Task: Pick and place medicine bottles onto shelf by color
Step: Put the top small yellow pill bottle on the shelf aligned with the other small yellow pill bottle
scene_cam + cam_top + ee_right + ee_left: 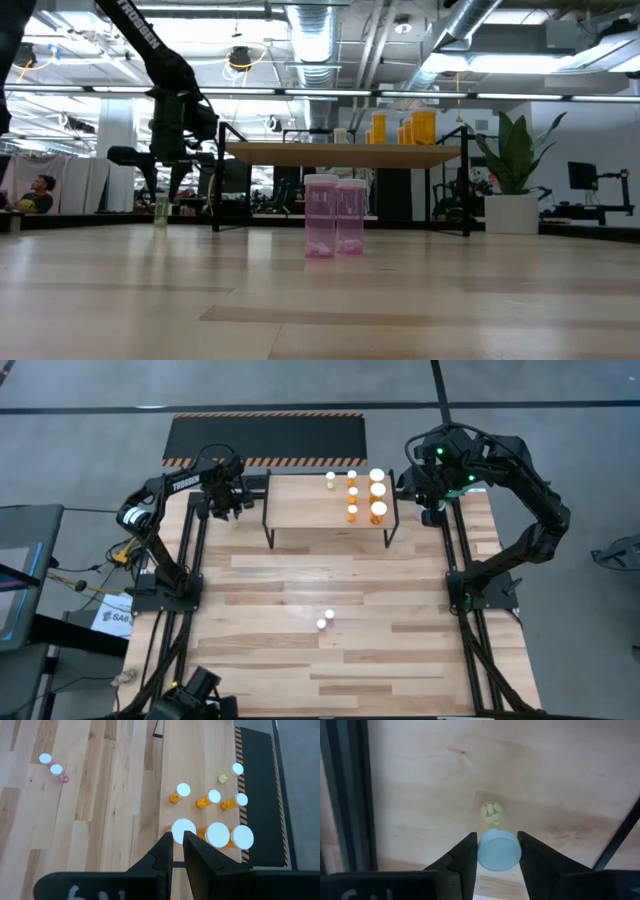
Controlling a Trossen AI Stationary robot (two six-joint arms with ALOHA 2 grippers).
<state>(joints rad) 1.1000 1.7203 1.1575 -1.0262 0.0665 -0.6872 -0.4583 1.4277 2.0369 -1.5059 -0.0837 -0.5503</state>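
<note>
The left hand (498, 851) grips a pale greenish medicine bottle (495, 837), seemingly standing on the worktop (380, 630) at ten o'clock. The right hand (178, 846), fingers narrow and empty, hovers above the shelf (300, 510) holding orange bottles (378, 511).

Overhead camera: looks straight down, takes in the whole table (350, 660), both arms, and the shelf (310, 505) toward the far edge. Low camera: at tabletop height, faces level across the boards toward the shelf (340, 155) and the room behind; two pink bottles (335, 215) stand nearest the lens, in front of the shelf. Left wrist camera: very close, facing down onto bare boards beside the shelf. Right wrist camera: higher, looking down over the shelf top (200, 780); it shares the shelf and pink bottles (52, 767) with the overhead and low views.
</note>
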